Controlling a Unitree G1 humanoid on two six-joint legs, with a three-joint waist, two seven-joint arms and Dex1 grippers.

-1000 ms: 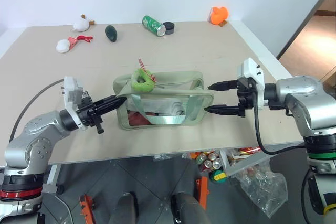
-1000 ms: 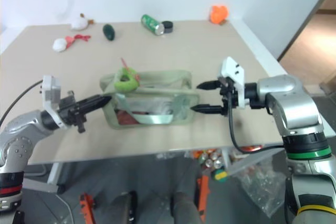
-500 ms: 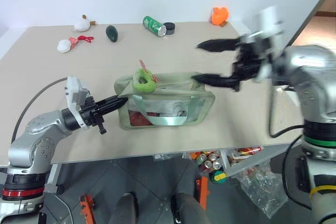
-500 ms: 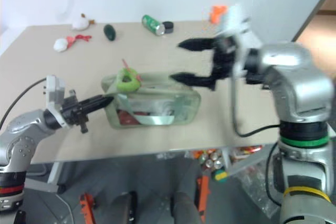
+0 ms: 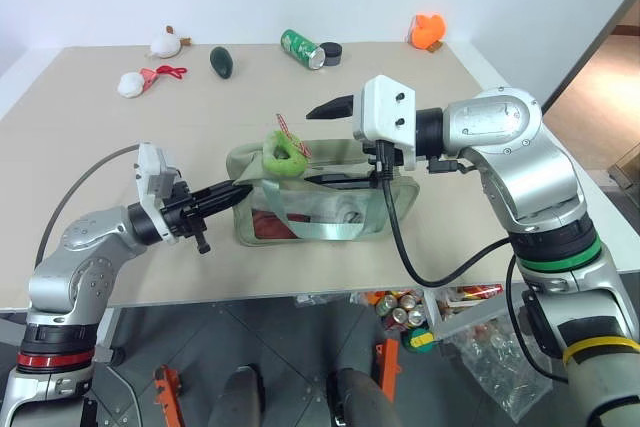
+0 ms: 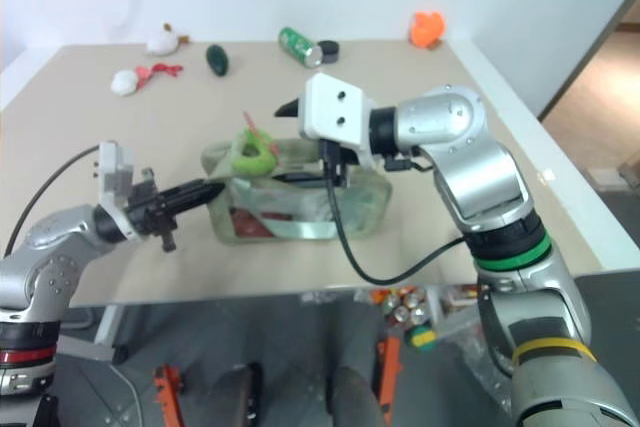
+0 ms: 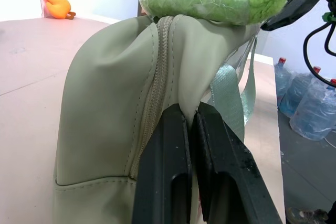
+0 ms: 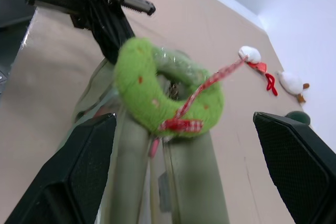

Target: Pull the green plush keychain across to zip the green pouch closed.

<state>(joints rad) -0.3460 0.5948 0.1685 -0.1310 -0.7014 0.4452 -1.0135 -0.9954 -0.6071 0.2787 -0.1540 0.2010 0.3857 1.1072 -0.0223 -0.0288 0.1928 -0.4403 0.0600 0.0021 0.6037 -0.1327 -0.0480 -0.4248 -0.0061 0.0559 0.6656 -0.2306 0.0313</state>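
Pinching the green pouch (image 5: 330, 209), left pincer (image 5: 243, 189) stays clamped; right pincer (image 5: 322, 143) gapes.

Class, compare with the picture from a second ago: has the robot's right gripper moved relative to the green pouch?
Yes. The right gripper, open, has swung from beyond the green pouch's right end to above its top, nearing the green plush keychain.

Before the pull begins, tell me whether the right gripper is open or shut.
Open. The right gripper has its two black fingers spread wide to either side of the green plush keychain atop the green pouch, neither touching it.
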